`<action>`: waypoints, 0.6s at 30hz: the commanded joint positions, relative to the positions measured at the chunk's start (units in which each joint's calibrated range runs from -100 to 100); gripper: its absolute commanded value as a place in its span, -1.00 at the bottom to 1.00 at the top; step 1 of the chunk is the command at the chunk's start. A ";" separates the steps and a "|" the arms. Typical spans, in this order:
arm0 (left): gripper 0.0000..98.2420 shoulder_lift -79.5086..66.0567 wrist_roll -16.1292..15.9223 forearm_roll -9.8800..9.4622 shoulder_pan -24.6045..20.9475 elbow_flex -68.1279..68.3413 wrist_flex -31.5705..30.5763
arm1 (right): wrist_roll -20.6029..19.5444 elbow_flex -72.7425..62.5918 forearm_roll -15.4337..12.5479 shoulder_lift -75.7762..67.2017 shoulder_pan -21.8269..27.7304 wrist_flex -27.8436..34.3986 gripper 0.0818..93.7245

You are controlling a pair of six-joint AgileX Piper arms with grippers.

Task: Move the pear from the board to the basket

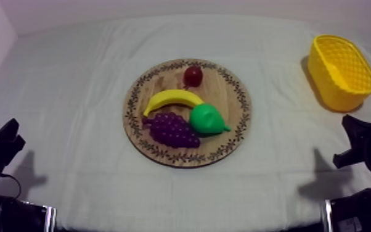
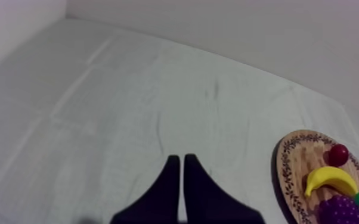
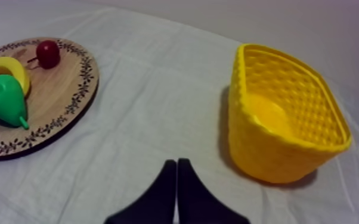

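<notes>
The pear (image 1: 207, 118) lies near the wooden board's (image 1: 225, 92) right edge, beside the grapes (image 1: 171, 129). My right gripper (image 3: 177, 164) and left gripper (image 2: 179, 159) sit narrow, empty. I should spread the right wide, gripping across the pear's body.

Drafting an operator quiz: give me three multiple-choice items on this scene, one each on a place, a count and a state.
1. Where is the pear? A on the wooden board; B beside the board; C lifted above it.
2. How many toy fruits lie on the board? A two; B three; C four.
3. How is the right gripper? A open; B shut on nothing; C shut on the pear.
Key: 1 A, it rests by the grapes; 2 C, banana, pear, grapes, small red fruit; 3 B, its fingers form a narrow wedge.
</notes>
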 commanded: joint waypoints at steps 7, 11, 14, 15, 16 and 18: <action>-1.00 -0.02 -0.03 -0.01 0.00 -0.05 0.01 | -1.51 0.02 0.01 -0.04 -0.54 0.06 -0.99; -1.00 -0.02 -0.02 -0.01 0.00 -0.05 0.01 | -4.74 0.02 0.01 -0.04 -1.01 0.09 -0.99; -1.00 -0.02 0.00 -0.01 0.00 -0.05 0.01 | -6.94 0.02 0.01 -0.04 -1.30 0.10 -0.96; -1.00 -0.02 -0.01 -0.01 0.00 -0.05 0.01 | -7.12 0.02 0.01 -0.04 -1.47 0.10 -0.95; -1.00 -0.02 -0.02 -0.01 0.00 -0.05 0.01 | -7.24 0.02 0.01 -0.04 -1.64 0.10 -0.95; -1.00 -0.02 0.00 -0.01 0.00 -0.05 0.01 | -7.52 0.02 0.00 -0.04 -1.96 0.07 -0.97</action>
